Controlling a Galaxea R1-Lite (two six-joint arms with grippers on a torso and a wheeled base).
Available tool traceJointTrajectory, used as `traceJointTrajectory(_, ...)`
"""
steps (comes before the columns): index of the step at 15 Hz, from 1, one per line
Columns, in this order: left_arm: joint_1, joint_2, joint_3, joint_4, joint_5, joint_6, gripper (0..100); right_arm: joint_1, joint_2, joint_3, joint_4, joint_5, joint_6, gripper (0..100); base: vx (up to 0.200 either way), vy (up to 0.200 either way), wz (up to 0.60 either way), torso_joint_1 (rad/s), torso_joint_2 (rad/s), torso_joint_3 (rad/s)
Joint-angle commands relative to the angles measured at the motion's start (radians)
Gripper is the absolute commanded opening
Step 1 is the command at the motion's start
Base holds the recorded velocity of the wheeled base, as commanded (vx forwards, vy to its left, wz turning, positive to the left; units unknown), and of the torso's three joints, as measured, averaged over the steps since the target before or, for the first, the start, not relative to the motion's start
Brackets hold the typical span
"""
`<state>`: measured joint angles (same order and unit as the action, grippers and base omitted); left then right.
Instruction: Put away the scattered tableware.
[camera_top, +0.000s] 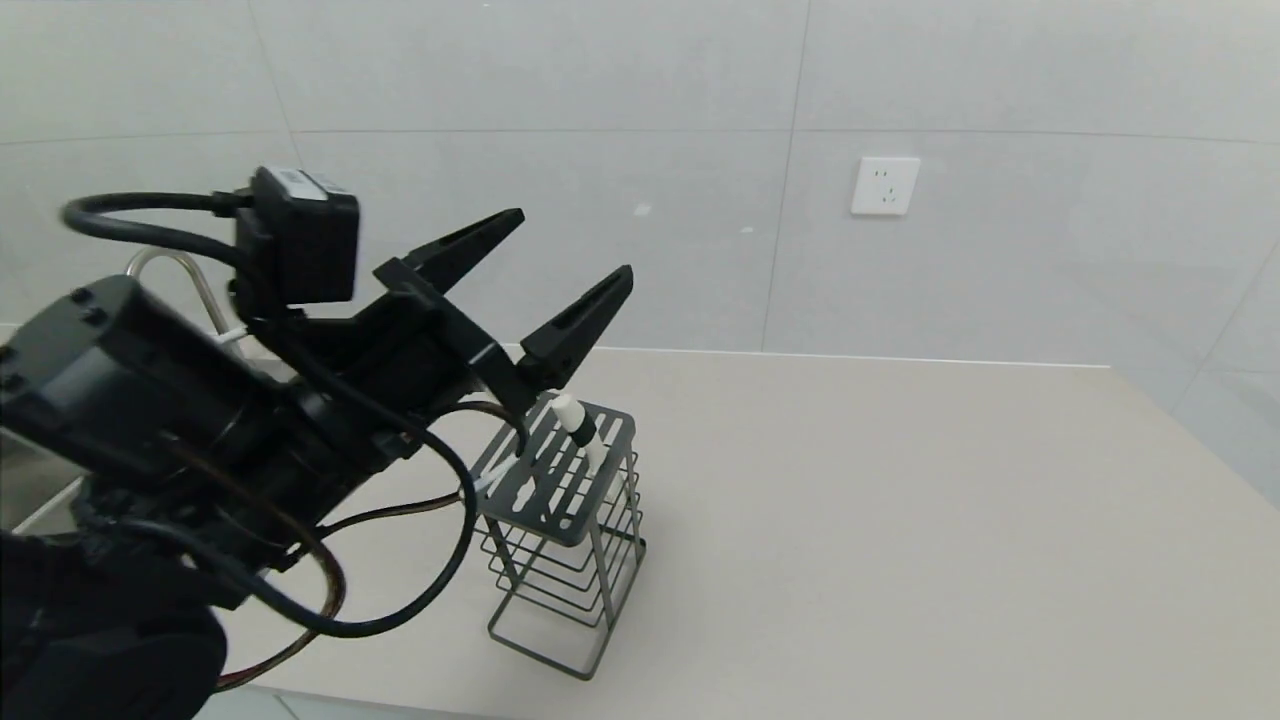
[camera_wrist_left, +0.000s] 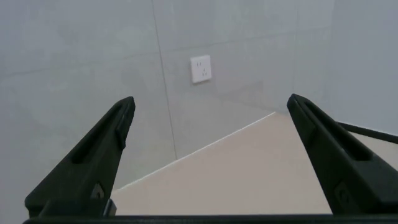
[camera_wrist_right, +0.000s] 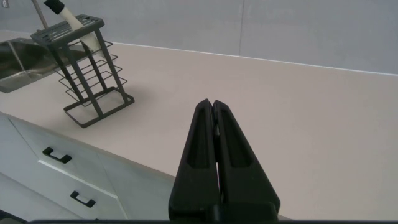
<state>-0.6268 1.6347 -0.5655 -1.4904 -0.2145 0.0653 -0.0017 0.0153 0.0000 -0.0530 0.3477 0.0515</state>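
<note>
Left gripper (camera_top: 574, 241) status: jaws spread wide, nothing held. The unit hangs raised over the countertop (camera_top: 900, 520), up and to the left of the wire rack (camera_top: 560, 540) in the head view. Right gripper (camera_wrist_right: 212, 106) status: fingers pressed together, holding nothing, positioned above the countertop well apart from the rack. Rack location: upright on the countertop near its front edge, beside the sink (camera_wrist_right: 15, 62). White-handled utensil (camera_top: 578, 425) location: standing tilted in a slot of the rack's top plate, handle end up. Wall outlet (camera_top: 885, 186) location: on the tiled wall behind the countertop.
</note>
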Motion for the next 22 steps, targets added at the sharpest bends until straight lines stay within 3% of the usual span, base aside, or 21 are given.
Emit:
traceJointTrajectory(1, 0.047, -0.167, 0.122, 0.002, -0.052, -0.01, 100, 0.0, 0.002, 0.0, -0.001, 0.001, -0.001, 0, 0.0, 0.0, 0.0, 0.0, 0.0, 0.0)
traceJointTrajectory(4, 0.076, -0.203, 0.246, -0.008, -0.063, -0.045, 100, 0.0, 0.002, 0.0, -0.001, 0.001, -0.001, 0, 0.0, 0.0, 0.0, 0.0, 0.0, 0.0)
traceJointTrajectory(11, 0.082, -0.32, 0.253, -0.005, -0.057, -0.05, 100, 0.0, 0.002, 0.0, -0.001, -0.001, -0.001, 0, 0.0, 0.0, 0.0, 0.0, 0.0, 0.0)
traceJointTrajectory(18, 0.279, -0.605, 0.467, 0.006, -0.068, -0.048, 100, 0.0, 0.002, 0.0, -0.001, -0.001, -0.001, 0, 0.0, 0.0, 0.0, 0.0, 0.0, 0.0)
traceJointTrajectory(21, 0.378, -0.753, 0.472, 0.038, -0.082, -0.071, 100, 0.0, 0.002, 0.0, -0.001, 0.001, -0.001, 0, 0.0, 0.0, 0.0, 0.0, 0.0, 0.0)
traceJointTrajectory(22, 0.45, -0.866, 0.469, 0.104, -0.118, -0.071, 100, 0.0, 0.002, 0.0, -0.001, 0.001, -0.001, 0, 0.0, 0.0, 0.0, 0.0, 0.0, 0.0)
